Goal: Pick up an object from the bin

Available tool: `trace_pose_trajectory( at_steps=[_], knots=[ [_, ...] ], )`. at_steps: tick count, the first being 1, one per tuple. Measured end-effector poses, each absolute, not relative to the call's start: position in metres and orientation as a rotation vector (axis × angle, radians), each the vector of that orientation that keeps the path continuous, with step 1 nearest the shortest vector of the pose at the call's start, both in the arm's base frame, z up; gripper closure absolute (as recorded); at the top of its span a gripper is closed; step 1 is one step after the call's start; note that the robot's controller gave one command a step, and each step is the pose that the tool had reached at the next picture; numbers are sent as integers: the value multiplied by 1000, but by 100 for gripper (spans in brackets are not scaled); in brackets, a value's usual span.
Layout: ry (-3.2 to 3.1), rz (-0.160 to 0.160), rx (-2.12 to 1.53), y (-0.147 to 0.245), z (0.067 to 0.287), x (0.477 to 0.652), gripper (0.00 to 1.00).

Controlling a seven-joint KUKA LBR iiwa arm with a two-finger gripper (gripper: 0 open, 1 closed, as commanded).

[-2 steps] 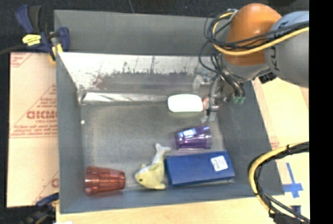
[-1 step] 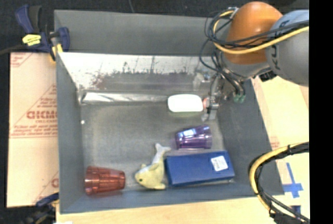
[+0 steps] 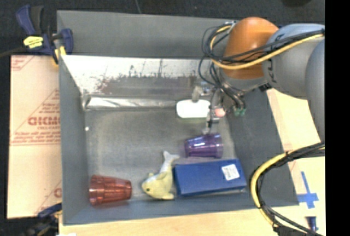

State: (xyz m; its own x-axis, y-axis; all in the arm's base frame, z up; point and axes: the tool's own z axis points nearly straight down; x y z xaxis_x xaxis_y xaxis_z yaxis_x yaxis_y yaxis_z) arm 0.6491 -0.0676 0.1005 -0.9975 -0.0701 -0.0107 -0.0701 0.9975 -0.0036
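My gripper [image 3: 211,115] hangs in the right half of the bin, below the arm's orange cover. It sits just right of a white rounded block [image 3: 190,109] and just above a purple cup [image 3: 203,147] lying on its side. Whether it touches either one is not visible. Nothing shows in its grasp.
A blue box with a white label [image 3: 208,178] lies along the front wall under the purple cup. A yellow and white plush fish [image 3: 159,182] is to its left, and a red cup [image 3: 109,190] lies on its side in the front left corner. The arm and its cables cover part of the bin's right rim.
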Motion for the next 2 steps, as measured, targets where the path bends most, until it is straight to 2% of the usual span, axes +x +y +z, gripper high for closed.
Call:
trace_pose_trajectory(
  at_steps=[1, 2],
  knots=[
    [3128, -5, -41, -59, 79, 644, 100],
    [3129, -6, -42, -59, 79, 643, 0]
  ],
)
